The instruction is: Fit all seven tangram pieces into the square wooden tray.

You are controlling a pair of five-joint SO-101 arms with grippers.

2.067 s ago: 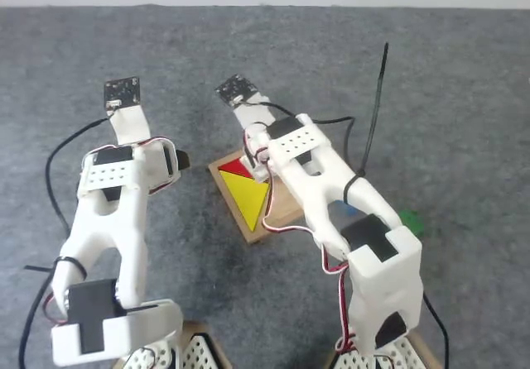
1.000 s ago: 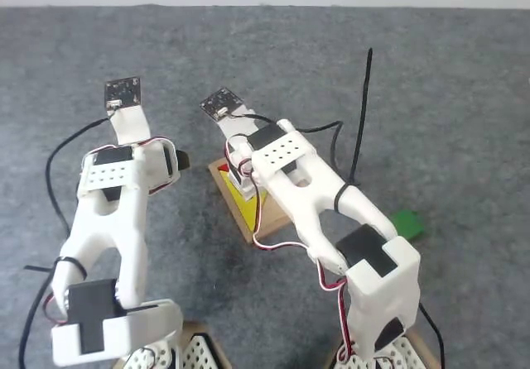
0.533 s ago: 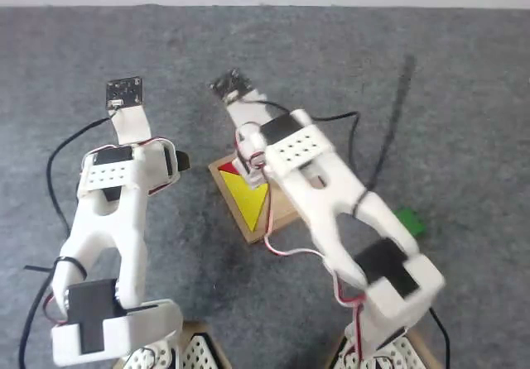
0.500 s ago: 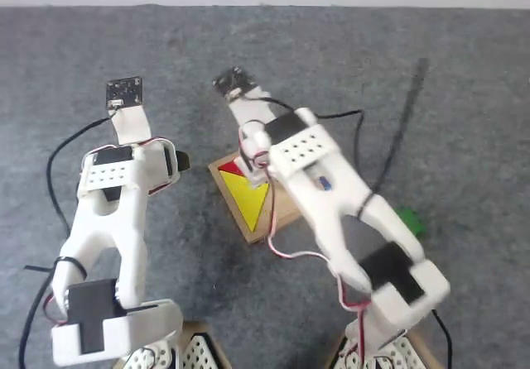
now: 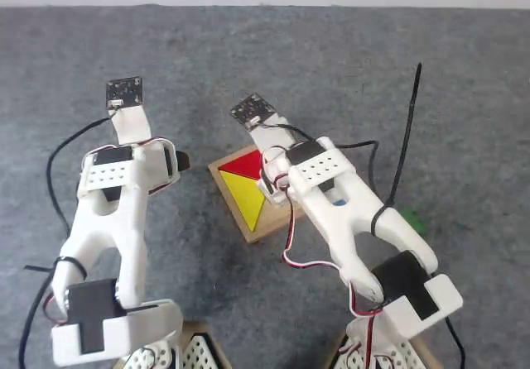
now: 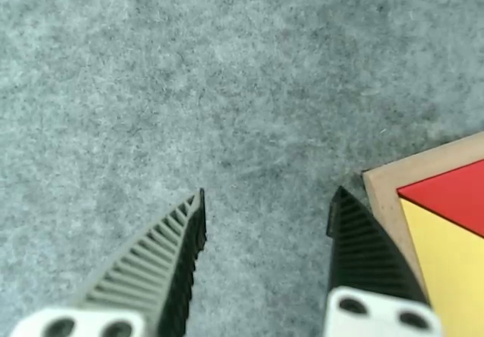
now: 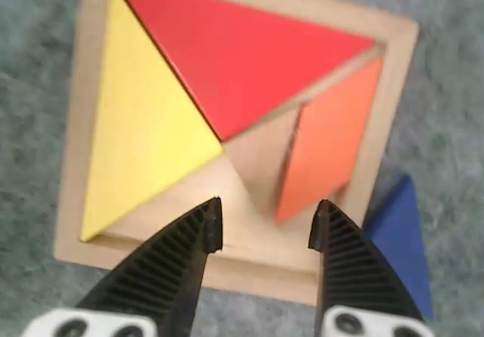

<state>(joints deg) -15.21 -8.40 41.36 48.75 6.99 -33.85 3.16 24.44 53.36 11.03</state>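
Wooden tray (image 7: pixel 82 125) is set askew to the tabletop (image 5: pixel 431 63) edges. Orange piece (image 7: pixel 327 137) is laid lengthwise along one wall. Left gripper (image 6: pixel 268 193) and right gripper (image 7: pixel 268 205) are held apart.

A robotics lab, seemingly — grey felt mat (image 5: pixel 464 71), loose cables (image 5: pixel 405 137).

**Left arm** (image 5: pixel 106 220): stretched almost straight ahead from its base, wrist pitched downward.

**Left gripper** (image 6: pixel 268 193): pointed down, jaws spread wide apart. One ribbed finger (image 6: pixel 162 265) is seen on each side of the gap, with the tips level with one another.

**Right arm** (image 5: pixel 356 220): stretched forward and slanted inward toward the left arm, wrist bent down.

**Right gripper** (image 7: pixel 268 203): pointed down, jaws parted with a clear gap kept between them. Both dark fingers (image 7: pixel 170 265) are ribbed on their inner faces, and the tips are level.
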